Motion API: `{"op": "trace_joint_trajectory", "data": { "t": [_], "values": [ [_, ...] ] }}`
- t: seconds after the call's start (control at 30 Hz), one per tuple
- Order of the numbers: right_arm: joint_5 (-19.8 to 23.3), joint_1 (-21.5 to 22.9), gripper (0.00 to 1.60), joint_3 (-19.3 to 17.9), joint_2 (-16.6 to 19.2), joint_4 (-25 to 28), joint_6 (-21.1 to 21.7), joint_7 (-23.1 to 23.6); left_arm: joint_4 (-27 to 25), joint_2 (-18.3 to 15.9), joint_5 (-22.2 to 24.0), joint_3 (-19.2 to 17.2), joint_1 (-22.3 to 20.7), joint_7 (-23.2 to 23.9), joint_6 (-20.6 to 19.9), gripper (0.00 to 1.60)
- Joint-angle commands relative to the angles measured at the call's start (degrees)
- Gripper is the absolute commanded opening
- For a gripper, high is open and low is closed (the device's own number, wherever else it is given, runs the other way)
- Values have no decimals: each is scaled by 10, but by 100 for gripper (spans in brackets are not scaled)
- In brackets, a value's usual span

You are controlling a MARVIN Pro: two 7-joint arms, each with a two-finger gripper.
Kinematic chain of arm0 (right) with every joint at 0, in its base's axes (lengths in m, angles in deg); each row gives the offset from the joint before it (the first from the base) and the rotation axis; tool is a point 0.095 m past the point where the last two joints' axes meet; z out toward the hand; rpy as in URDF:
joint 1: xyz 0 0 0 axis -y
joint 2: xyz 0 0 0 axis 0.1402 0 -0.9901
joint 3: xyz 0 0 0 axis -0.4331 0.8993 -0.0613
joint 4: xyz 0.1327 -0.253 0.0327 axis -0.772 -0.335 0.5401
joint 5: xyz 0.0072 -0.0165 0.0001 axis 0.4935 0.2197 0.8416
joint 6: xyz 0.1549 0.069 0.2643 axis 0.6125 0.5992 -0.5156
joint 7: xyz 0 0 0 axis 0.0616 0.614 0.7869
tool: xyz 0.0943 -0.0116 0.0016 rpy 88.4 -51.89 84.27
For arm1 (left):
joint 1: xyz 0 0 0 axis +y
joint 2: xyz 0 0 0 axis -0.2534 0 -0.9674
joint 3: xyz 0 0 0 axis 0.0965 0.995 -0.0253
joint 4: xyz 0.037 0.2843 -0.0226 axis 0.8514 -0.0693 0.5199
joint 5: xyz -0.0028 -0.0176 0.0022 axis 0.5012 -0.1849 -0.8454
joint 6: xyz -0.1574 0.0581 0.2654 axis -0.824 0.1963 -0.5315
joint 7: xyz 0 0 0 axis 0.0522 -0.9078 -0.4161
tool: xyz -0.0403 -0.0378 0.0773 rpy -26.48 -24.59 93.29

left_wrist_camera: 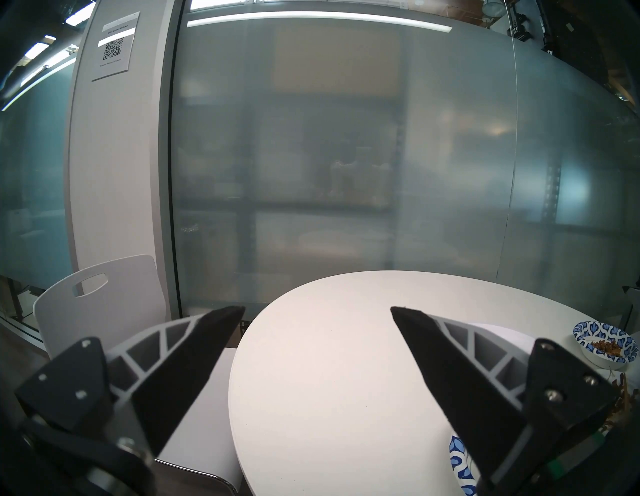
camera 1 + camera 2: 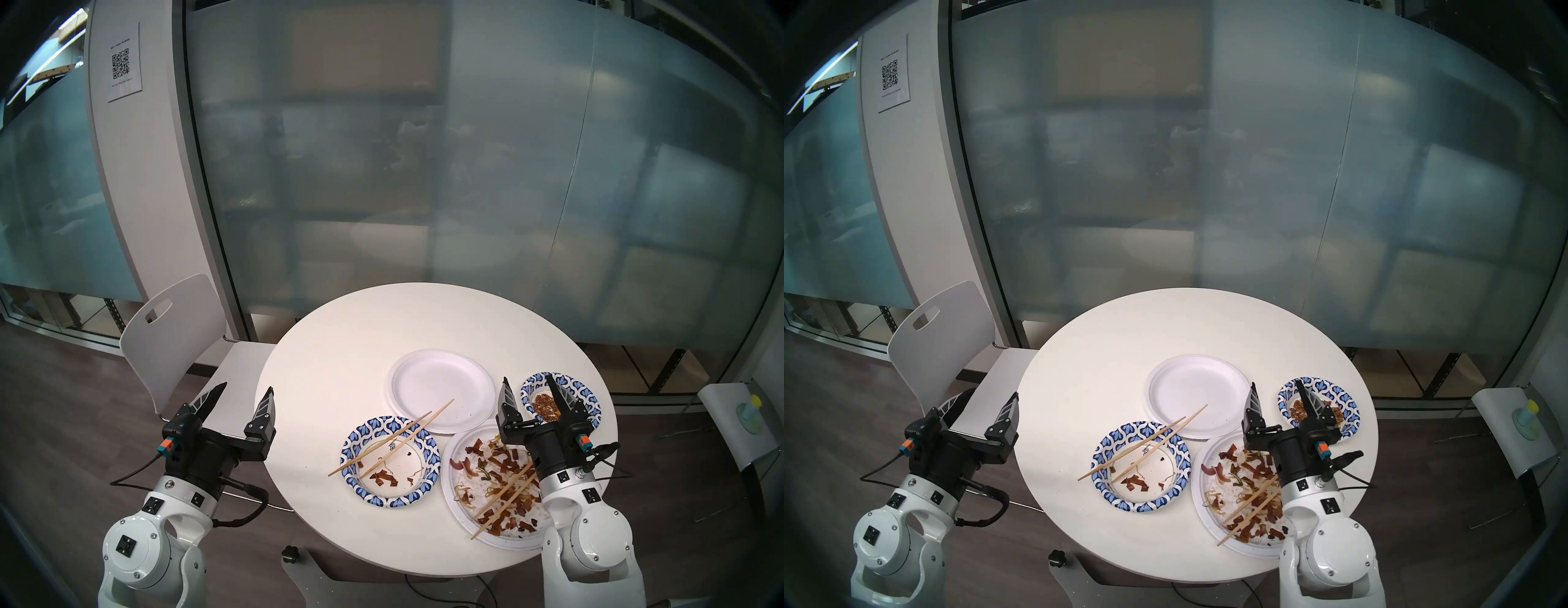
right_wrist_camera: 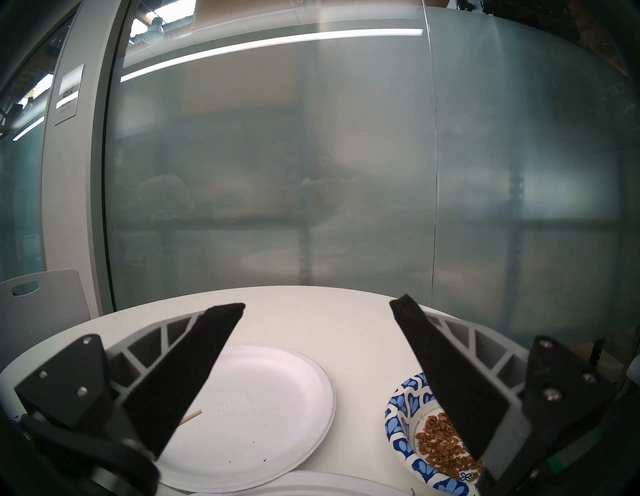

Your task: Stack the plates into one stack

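I keep both jaws apart, nothing held: left gripper [image 2: 242, 390] off tabletop [image 2: 339, 339] left edge, right gripper [image 2: 530, 384] over right side. Four plates unstacked near right/near edge: clean white plate [image 2: 441, 388], dirty white plate [image 2: 479, 505], two blue-rimmed plates [image 2: 389, 460] [image 2: 587, 392]. Chopsticks [image 2: 392, 437] must go 1st, I judge.

Both arms are showing glossy white rounded joint housings [image 2: 140, 547], each carrying small black square insets and silver screws. A silver ring [image 2: 566, 477] is separating the white shell from a black wrist block on either side. The left gripper [image 2: 242, 397] and right gripper [image 2: 532, 388] are ending in black tapered fingers [image 1: 194, 367] backed by pale grey triangular ribbing, bolted to black brackets with silver screws. An orange-and-teal connector [image 2: 166, 444] is sitting on the outer side of each wrist. Black cables [image 2: 242, 507] are looping out from the wrist blocks. A green band is showing near one finger base in the wrist views.
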Motion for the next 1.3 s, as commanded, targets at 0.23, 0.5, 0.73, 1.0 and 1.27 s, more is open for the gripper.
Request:
{"op": "trace_joint_trajectory", "data": {
  "t": [0.23, 0.5, 0.73, 1.0, 1.27],
  "values": [
    [0, 1, 160, 0, 0, 11, -2, 0, -11, -1, 0, 0, 0, 1, 1, 160],
    [0, 1, 160, 0, 0, 11, -2, 0, -11, -1, 0, 0, 0, 1, 1, 160],
    [-2, -6, 160, -2, -1, 18, 4, -2, -11, -1, 0, 0, 0, 1, 1, 160],
    [0, -63, 160, -2, -12, 56, -2, -7, -11, -1, 0, 0, 0, 1, 1, 160],
    [5, -133, 160, 13, -27, 91, -29, -15, -10, -1, 0, 0, 0, 1, 1, 160]
  ]
}}
